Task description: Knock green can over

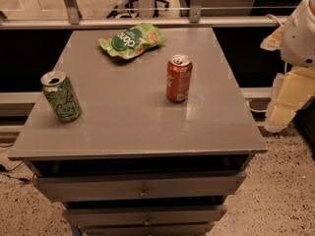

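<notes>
**Two cans upright on a grey bench**

Speckled floor [285,200] surrounds the grey bench [133,122] and its drawers [142,187]. The tool [288,102] hangs beyond the right edge, and it is open. A green snack bag [132,40] lies at the back, with the orange can [178,78] right of centre. The green can [60,96] stands upright near the left edge.

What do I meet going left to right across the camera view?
green can → snack bag → red can → gripper, hanging off the right side of the table.
</notes>
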Robot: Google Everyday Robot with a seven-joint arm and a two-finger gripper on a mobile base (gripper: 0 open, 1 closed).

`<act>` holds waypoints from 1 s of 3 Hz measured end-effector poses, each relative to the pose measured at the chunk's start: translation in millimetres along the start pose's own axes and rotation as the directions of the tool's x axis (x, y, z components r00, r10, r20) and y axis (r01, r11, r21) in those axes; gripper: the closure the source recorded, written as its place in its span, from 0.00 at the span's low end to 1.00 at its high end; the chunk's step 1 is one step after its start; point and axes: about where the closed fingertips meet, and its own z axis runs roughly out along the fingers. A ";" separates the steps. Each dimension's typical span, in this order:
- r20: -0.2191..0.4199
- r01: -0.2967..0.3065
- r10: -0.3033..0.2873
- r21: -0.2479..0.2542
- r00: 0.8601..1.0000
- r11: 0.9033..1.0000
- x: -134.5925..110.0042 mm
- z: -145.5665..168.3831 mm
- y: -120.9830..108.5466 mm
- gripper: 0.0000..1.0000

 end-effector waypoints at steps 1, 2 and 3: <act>0.000 0.000 0.000 0.000 1.000 1.000 0.0 0.0 0.0 0.00; 0.154 0.007 0.000 -0.040 0.988 0.999 -44.0 28.8 3.4 0.00; 0.347 0.062 -0.034 -0.069 0.937 0.996 -120.1 53.2 -0.7 0.00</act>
